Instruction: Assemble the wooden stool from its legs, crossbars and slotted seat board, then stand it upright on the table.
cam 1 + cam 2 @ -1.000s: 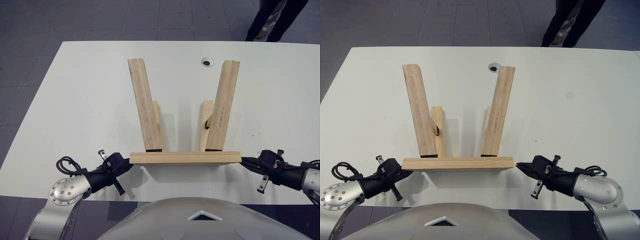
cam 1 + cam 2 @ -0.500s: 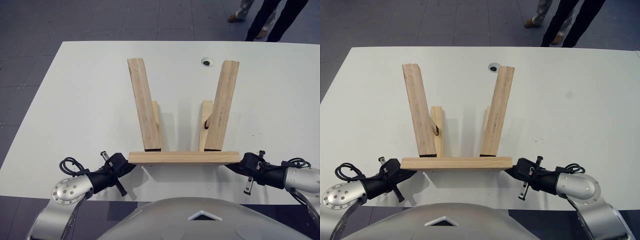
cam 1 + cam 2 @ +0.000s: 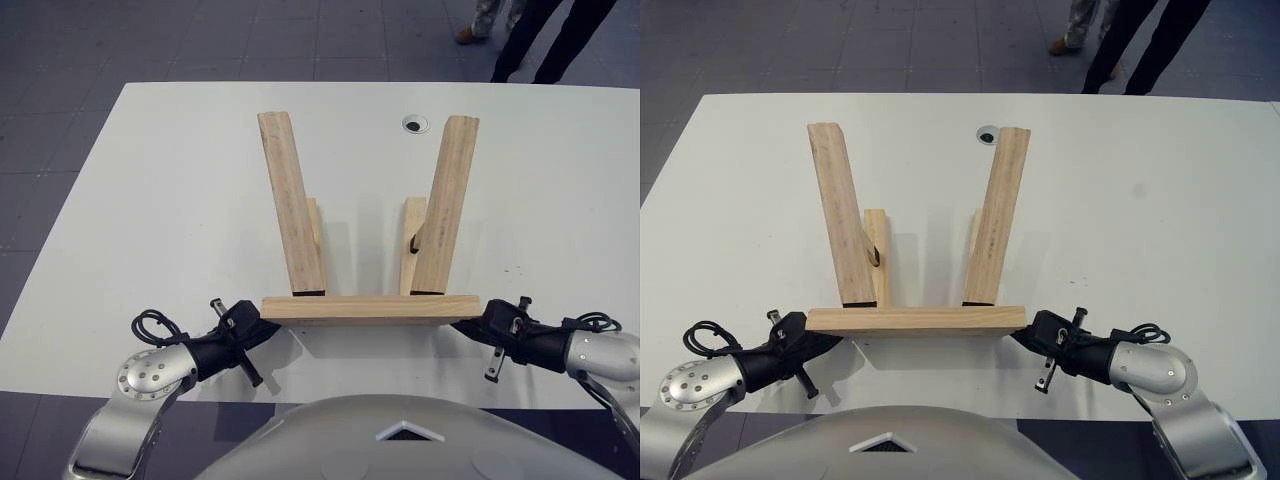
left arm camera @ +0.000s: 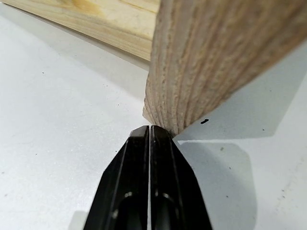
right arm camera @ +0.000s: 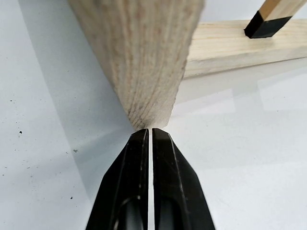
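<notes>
Across the white table, near its front edge, the pale wooden stool is lying on its side. Its flat seat board is standing on edge facing the robot, while two long slanted legs are pointing away, each with a short crossbar beside it on the inner side. The left gripper is pressing its black fingers fully together, tips touching the board's left end. The right gripper is meeting the right end likewise, showing only a hairline slit. A small round grommet hole is sitting beyond the legs.
</notes>
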Controlling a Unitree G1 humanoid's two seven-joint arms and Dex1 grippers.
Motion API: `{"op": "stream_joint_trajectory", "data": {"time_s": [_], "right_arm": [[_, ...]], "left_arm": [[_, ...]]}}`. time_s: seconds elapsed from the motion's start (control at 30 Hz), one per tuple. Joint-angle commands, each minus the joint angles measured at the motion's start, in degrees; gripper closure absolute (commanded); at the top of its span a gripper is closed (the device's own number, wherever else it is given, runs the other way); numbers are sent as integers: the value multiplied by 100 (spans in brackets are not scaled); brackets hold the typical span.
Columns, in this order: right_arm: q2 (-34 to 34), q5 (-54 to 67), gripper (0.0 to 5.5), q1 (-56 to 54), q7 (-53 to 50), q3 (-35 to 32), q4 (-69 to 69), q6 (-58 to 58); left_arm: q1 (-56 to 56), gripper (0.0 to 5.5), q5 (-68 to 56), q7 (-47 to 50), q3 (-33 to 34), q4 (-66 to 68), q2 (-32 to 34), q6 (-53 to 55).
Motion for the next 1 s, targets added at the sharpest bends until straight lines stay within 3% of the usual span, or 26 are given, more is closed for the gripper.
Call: {"op": "stream_joint_trajectory", "data": {"time_s": [0.03,0.53,1.0], "right_arm": [[4,175,537,86,104,45,-296,-21],[-130,913,537,268,387,-1128,-997,354],[-203,775,537,665,637,-1313,-1102,215]], "left_arm": [[-97,540,-377,-132,67,-269,-58,-66],[736,540,-631,-325,366,-1050,79,-314],[894,540,-858,-400,893,-1413,131,-254]]}}
